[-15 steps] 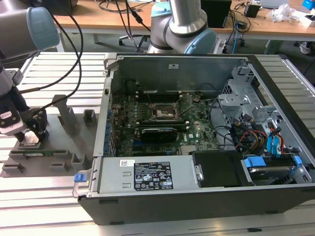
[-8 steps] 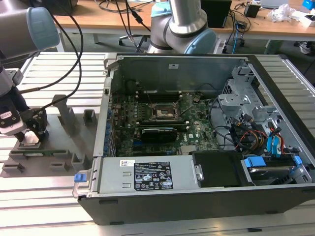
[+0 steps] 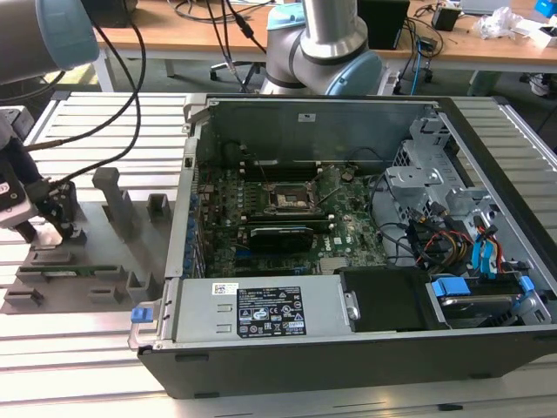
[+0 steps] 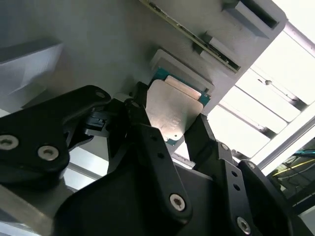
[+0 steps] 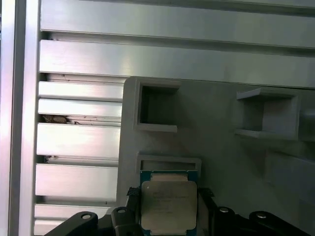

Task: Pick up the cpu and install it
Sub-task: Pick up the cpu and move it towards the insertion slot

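Cpu (image 5: 169, 204): silvery metal lid, smooth, soft sheen.
My fingers (image 4: 147, 142): matt black, shiny screw heads.
Holder block (image 5: 221, 147): smooth matt grey plastic.
Table (image 3: 87, 366): ribbed bare aluminium, satin.
Case (image 3: 348, 366), three o'clock of block: matt black shell.

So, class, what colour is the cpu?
The cpu has a silvery-grey top, teal-green rim; best in the first wrist view.

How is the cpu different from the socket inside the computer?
The cpu has a shiny silver top; the socket looks dark with a metal frame. The cpu is outside the computer case, over the grey holder block, clamped in the gripper; the socket sits on the green motherboard inside the case. Both are square.
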Robot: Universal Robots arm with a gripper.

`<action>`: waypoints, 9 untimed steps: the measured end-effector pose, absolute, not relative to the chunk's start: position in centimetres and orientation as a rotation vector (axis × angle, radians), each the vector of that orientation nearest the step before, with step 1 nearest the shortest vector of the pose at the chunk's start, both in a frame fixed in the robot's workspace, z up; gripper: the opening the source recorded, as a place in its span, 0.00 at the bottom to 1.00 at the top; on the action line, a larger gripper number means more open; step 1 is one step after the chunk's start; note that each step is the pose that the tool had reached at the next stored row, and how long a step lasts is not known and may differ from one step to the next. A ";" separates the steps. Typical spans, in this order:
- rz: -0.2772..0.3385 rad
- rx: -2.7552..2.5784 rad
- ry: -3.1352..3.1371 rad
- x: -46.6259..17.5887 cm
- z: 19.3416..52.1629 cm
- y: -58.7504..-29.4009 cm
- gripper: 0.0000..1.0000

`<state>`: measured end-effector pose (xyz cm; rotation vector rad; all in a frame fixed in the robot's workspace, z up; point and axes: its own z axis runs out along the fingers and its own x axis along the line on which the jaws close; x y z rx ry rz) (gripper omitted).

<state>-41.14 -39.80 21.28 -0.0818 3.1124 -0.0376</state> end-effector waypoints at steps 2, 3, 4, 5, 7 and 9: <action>-0.038 -0.082 3.112 -41.1 21.5 -39.8 0.55; -0.038 -0.082 3.112 -41.1 21.8 -39.8 0.55; -0.038 -0.082 3.112 -41.1 22.1 -39.8 0.55; -0.037 -0.082 3.112 -41.1 22.2 -39.8 0.55; -0.038 -0.082 3.112 -41.1 22.7 -39.8 0.55; -0.038 -0.082 3.112 -41.1 23.2 -39.8 0.55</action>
